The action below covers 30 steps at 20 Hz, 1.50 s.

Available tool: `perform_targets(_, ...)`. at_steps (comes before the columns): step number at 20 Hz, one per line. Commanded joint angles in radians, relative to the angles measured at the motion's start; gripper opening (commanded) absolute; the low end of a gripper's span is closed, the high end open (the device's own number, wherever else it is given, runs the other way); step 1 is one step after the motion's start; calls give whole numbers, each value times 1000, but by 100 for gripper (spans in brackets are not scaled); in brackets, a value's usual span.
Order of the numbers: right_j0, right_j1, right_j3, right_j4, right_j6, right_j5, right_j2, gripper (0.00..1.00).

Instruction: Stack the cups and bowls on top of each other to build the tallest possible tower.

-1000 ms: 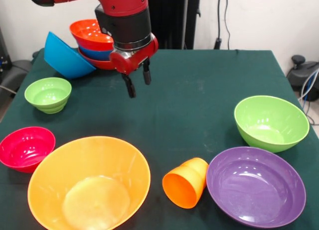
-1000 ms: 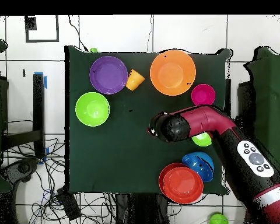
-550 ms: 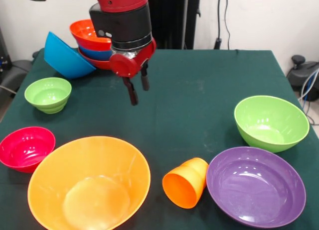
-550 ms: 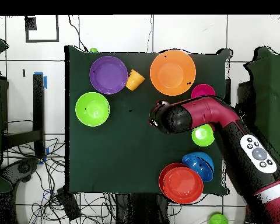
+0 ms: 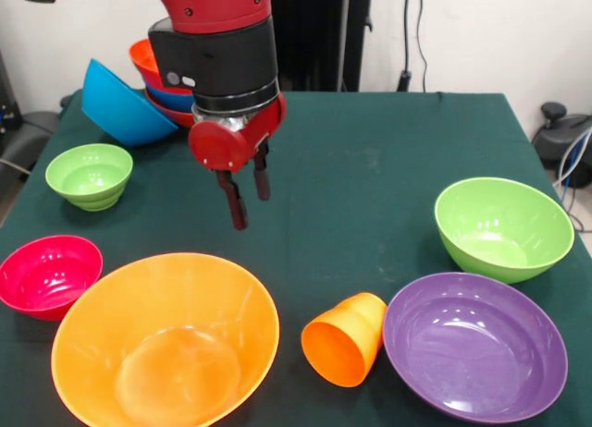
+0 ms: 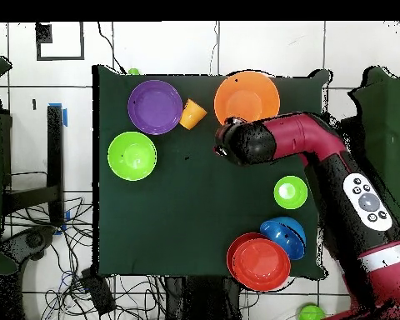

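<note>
1. The gripper (image 5: 247, 198) hung in the air above the green table (image 5: 370, 150), its two dark fingers (image 5: 237, 205) fully open and holding nothing.
2. Seen from the front, the large orange bowl (image 5: 166, 339) sat at about 7 o'clock from the gripper, near the table's edge.
3. The small orange cup (image 5: 344, 338) lay tipped on its side at about 5 o'clock from the gripper, between the orange bowl and the purple bowl (image 5: 474, 344), just beside the latter.
4. The large green bowl (image 5: 502, 227) stood at 4 o'clock; the small green bowl (image 5: 90, 175) was at 9 o'clock, with the magenta bowl (image 5: 48, 274) near it.
5. The tower (image 5: 166, 87), red-orange and blue bowls nested, stood at 11 o'clock, partly behind the arm (image 5: 208, 39), with a tilted blue bowl (image 5: 120, 104) leaning against it.
</note>
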Motion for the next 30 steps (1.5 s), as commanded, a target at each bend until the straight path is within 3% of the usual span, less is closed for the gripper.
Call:
perform_targets(1, 56, 94, -154, -46, -272, 138, -67, 100)
perform_targets(12, 92, 134, -243, -70, -134, 119, -141, 100)
perform_targets(18, 106, 140, -265, -92, -131, 82, -170, 100)
perform_targets(26, 65, 166, -185, -99, -96, -15, -205, 100)
perform_targets(30, 58, 175, -162, -88, -103, -12, -212, 100)
